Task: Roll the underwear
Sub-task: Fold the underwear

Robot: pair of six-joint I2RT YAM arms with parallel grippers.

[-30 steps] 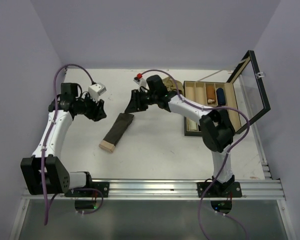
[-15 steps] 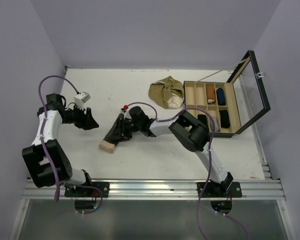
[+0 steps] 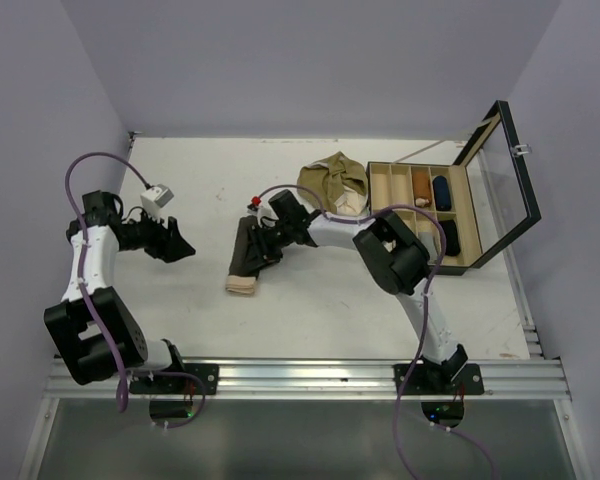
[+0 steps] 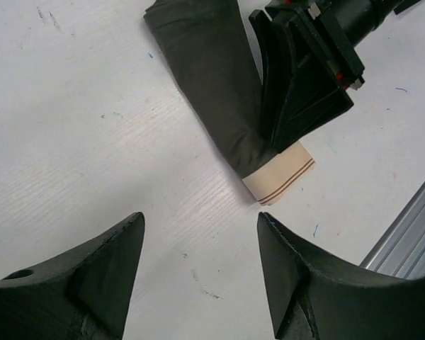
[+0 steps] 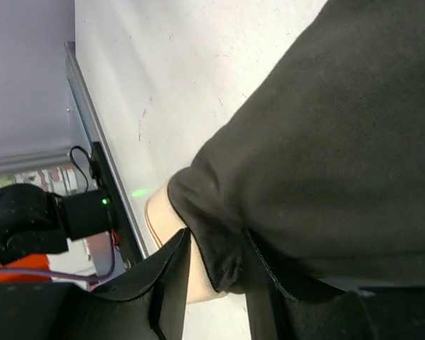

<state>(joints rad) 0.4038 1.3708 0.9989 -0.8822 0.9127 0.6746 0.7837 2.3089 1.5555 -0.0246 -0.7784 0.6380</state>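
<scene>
1. Pale lavender walls enclose a white tabletop [image 3: 320, 320], seen from above. The dark brown underwear [image 3: 246, 262] lies mid-table, folded into a narrow strip with its beige waistband [image 3: 243, 286] toward the arms. The right tool [image 3: 264, 240] rests on the strip's edge. The left tool [image 3: 172, 243] hangs well apart on the left, out of the way. The olive-tan underwear [image 3: 330, 180] waits bunched at the back beside an open box [image 3: 412, 165].
2. Left wrist view: the left tool [image 4: 198, 237] has its fingers spread wide and holds nothing. Ahead, the right tool [image 4: 276, 131] meets the strip near the waistband.
3. Right wrist view: the right tool [image 5: 216, 237] has its fingers drawn narrowly together, pinching a fold of dark cloth beside the waistband. It is probably placed to begin rolling from that end.
</scene>
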